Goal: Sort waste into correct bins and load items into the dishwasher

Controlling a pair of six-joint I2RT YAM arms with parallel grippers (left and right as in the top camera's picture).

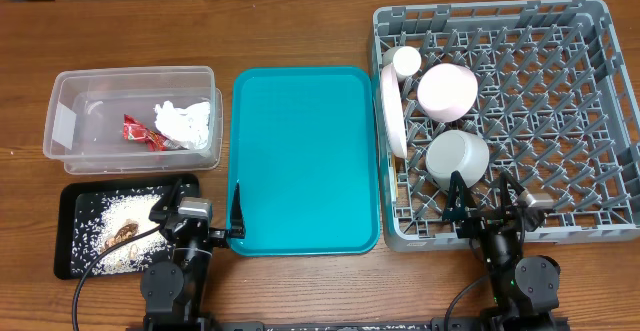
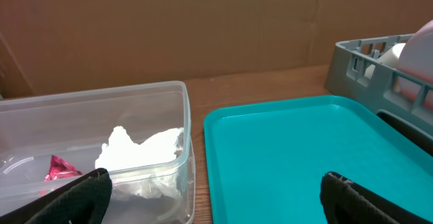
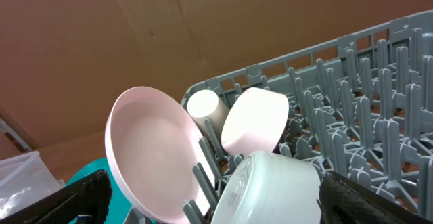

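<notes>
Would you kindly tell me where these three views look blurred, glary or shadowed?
Overhead: even light, sharp throughout, no harsh glare. Left wrist: the dark fingers of the left pincer are blurred at the bottom edge. Right wrist: the nearest white bowl looks soft, the plate sharper.

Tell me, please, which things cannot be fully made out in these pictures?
- Overhead: the left gripper covers the black tray's right corner.
- Left wrist: the red wrapper is blurred by the tub's cloudy wall.
- Right wrist: the nearest white dish is cut off by the bottom edge.
</notes>
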